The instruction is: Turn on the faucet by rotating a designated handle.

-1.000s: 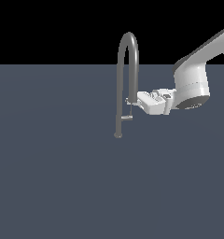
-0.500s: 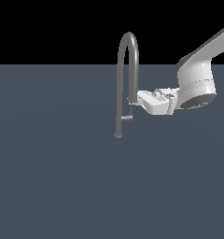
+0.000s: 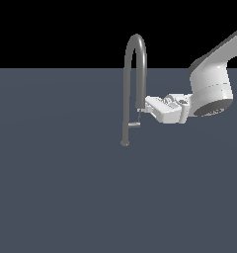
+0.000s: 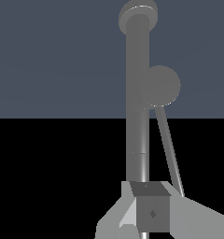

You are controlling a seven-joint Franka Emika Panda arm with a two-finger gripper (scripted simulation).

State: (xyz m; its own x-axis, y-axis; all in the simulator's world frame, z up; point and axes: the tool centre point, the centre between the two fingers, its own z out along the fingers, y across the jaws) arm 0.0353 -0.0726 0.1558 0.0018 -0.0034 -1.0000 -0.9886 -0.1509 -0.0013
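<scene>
In the exterior view the faucet (image 3: pixel 126 99) stood upright on a flat blue-grey surface (image 3: pixel 66 197), its gooseneck arching over toward the exterior view's right and ending in a long downturned spout. The handle (image 3: pixel 134 124) jutted from the lower part of the stem toward the exterior view's right, just above the small round base. The white arm (image 3: pixel 212 84) reached in from the exterior view's right, and its gripper (image 3: pixel 141 109) sat beside the spout end, just above the handle; from this side the fingers merged into one pale block, so their spacing could not be read. The wrist view looked along the faucet's tube (image 4: pixel 137 116) toward its base, with a round grey disc (image 4: pixel 159 86) beside the tube and a thin rod slanting away from it. There a grey finger (image 4: pixel 153 212) lay across the tube close to the lens, but whether the jaws were spread or pressed together I could not tell. The surface ran bare around the faucet on every side, giving open room, and it ended at a straight far edge against a plain black background (image 3: pixel 56 29).
</scene>
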